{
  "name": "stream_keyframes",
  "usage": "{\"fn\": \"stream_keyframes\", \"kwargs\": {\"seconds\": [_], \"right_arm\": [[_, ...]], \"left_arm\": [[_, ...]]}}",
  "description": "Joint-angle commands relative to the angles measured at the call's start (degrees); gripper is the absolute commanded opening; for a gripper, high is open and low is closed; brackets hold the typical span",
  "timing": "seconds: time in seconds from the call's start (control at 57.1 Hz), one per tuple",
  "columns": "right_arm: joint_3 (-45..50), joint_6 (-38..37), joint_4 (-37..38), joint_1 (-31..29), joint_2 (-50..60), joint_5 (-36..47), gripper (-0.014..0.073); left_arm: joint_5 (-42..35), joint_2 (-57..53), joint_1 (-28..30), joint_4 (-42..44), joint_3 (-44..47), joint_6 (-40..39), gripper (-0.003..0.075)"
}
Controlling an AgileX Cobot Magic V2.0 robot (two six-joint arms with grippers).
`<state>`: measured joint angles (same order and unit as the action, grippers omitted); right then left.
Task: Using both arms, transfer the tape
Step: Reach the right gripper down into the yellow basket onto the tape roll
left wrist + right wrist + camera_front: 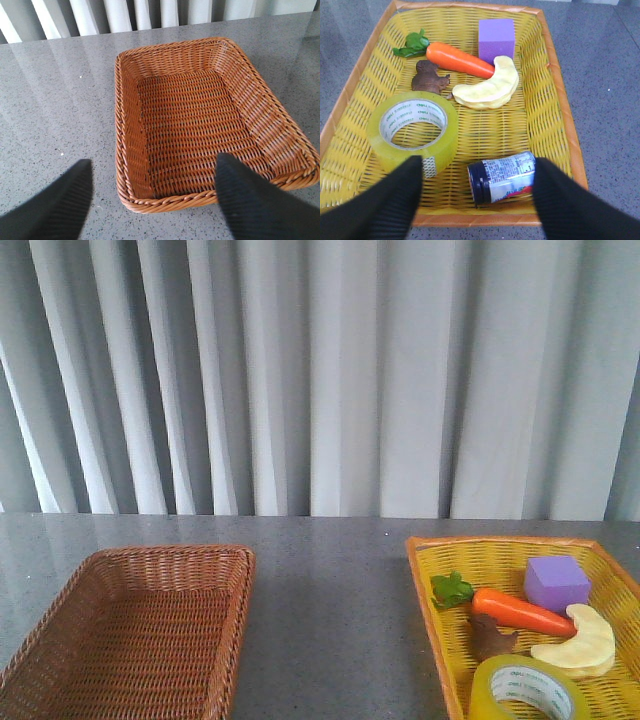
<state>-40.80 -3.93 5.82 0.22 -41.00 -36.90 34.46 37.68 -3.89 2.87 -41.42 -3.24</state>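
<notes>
The tape (413, 133), a wide translucent yellow roll with a printed white core, lies flat in the yellow basket (555, 105). It also shows at the front view's bottom right (525, 688). My right gripper (475, 192) is open and empty above the yellow basket's near rim, its fingers either side of a lying can (502, 176). One fingertip overlaps the tape's near edge in the picture. My left gripper (152, 192) is open and empty above the near rim of the brown wicker basket (132, 130). Neither arm shows in the front view.
The yellow basket (425, 585) also holds a toy carrot (457, 58), a purple block (496, 37), a pale yellow crescent toy (490, 86) and a small brown figure (429, 77). The brown basket (60, 610) holds nothing. Grey curtains hang behind the grey table.
</notes>
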Motion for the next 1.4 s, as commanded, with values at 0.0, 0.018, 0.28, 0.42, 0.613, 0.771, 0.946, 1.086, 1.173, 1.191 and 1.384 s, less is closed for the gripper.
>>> {"fn": "stream_keyframes", "kwargs": {"seconds": [0.0,0.018,0.28,0.42,0.613,0.771,0.946,1.086,1.173,1.191,1.384], "right_arm": [[-1.8,0.0,0.7,-0.5,-1.9,2.8,0.0617],[-1.9,0.0,0.3,-0.4,-2.3,2.8,0.0618],[-9.3,2.7,-2.7,-0.4,-12.9,-4.5,0.0557],[-14.2,6.6,-6.5,-0.4,-19.9,-8.9,0.0527],[-19.2,10.3,-9.7,-0.4,-29.7,-9.7,0.0508],[-22.7,10.3,-9.6,-0.4,-37.3,-10.0,0.0508],[-25.9,10.3,-9.8,-0.4,-43.7,-10.0,0.0507],[-28.8,10.3,-9.8,-0.4,-48.2,-10.9,0.0468],[-31.0,9.8,-9.8,-0.4,-50.8,-12.1,0.0419],[-31.5,9.7,-9.8,-0.4,-51.3,-12.5,0.0411],[-37.8,9.6,-9.5,-0.4,-57.7,-20.4,0.0325]], "left_arm": [[-3.5,0.2,-1.4,-0.1,-1.9,0.0,0.0619],[-3.5,0.2,-1.9,-0.1,-1.9,0.0,0.0621],[-3.4,2.7,-10.0,-0.2,-2.0,4.0,0.0579],[-3.4,4.3,-11.7,-0.2,-2.0,4.2,0.0561],[-3.7,4.7,-12.4,-0.3,-2.0,4.2,0.0558],[-3.7,4.7,-12.4,-0.2,-2.0,4.2,0.0557],[-3.7,4.7,-12.4,-0.2,-2.0,4.2,0.0557],[-3.7,4.7,-12.4,-0.2,-2.0,4.2,0.0557],[-3.7,4.7,-12.4,-0.2,-2.0,4.2,0.0557],[-3.7,4.7,-12.4,-0.2,-2.0,4.2,0.0557],[-3.7,4.7,-12.4,-0.2,-2.0,4.2,0.0557]]}}
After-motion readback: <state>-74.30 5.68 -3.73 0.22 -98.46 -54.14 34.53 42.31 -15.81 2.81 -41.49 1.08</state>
